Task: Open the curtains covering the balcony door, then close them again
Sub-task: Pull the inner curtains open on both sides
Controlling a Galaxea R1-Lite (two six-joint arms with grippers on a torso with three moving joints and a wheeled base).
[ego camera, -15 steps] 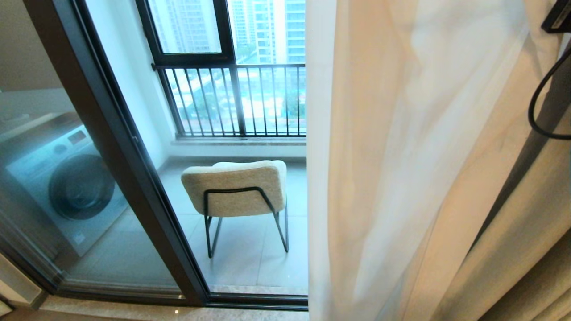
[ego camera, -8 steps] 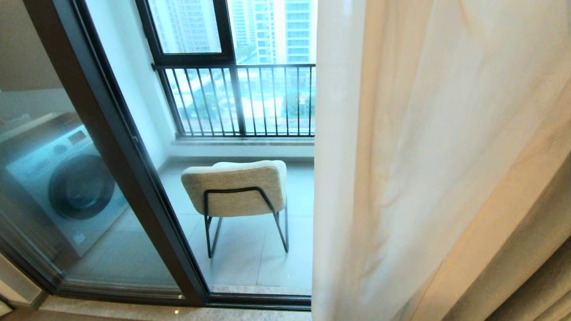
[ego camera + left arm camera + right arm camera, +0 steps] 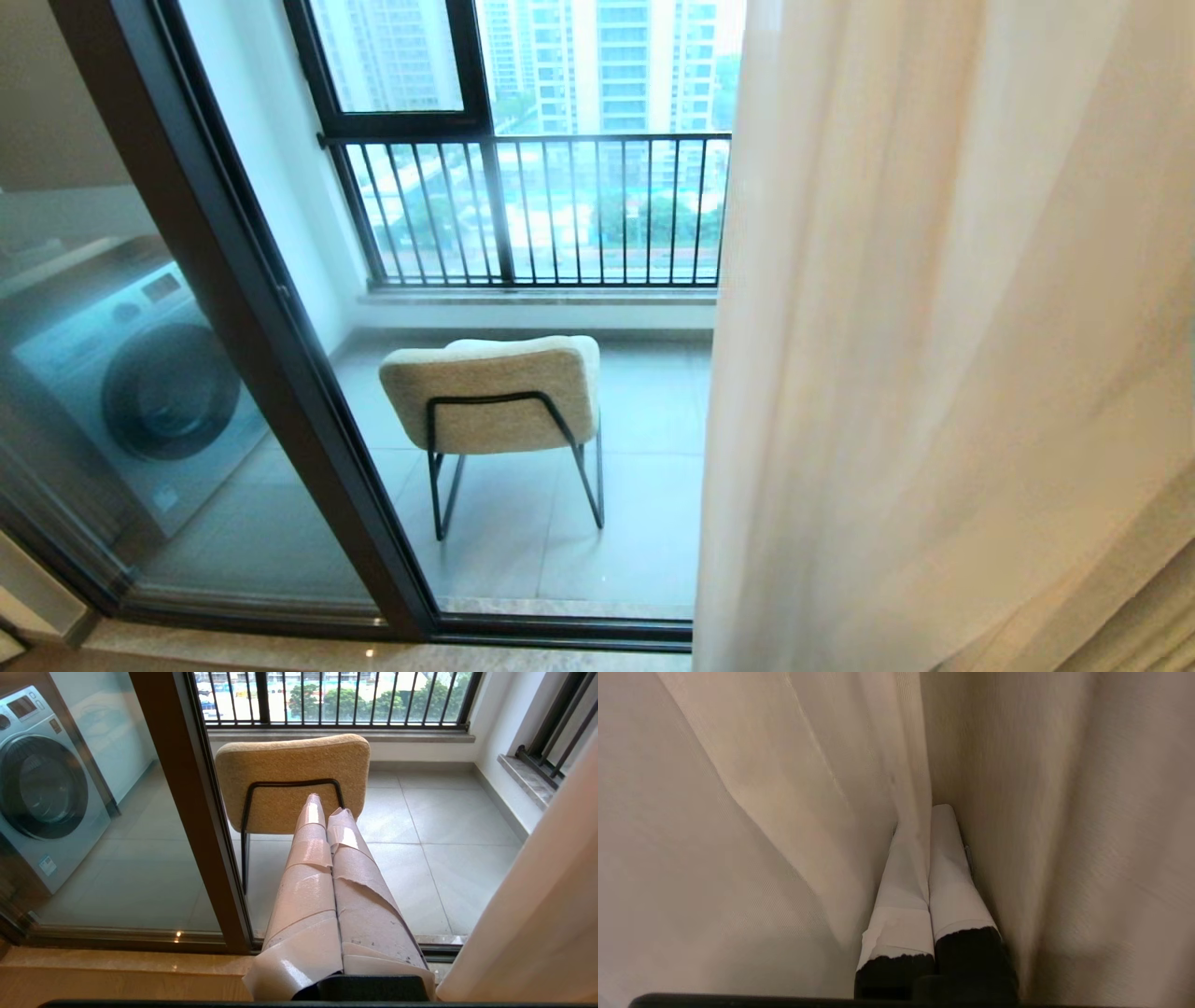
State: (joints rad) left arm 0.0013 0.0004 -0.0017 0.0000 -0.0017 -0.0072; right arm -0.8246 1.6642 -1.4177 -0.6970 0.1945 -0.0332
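Outside, gray balcony floor (image 3: 644, 485) is showing behind glass. Right fingers (image 3: 931, 812) are pinching shut on a thin fold of the curtains (image 3: 934, 327), which are hanging over the balcony door's (image 3: 280, 355) right side. Left fingers (image 3: 324, 805) are shut, holding nothing. Cloth looks soft, light, slippery; its edge seems best to grab.

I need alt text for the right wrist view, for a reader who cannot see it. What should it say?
The right gripper, its two white-taped fingers pressed shut, pinches a fold of thin white sheer curtain. A thicker pleated beige drape hangs against the gripper's other side, and fabric fills the whole view.
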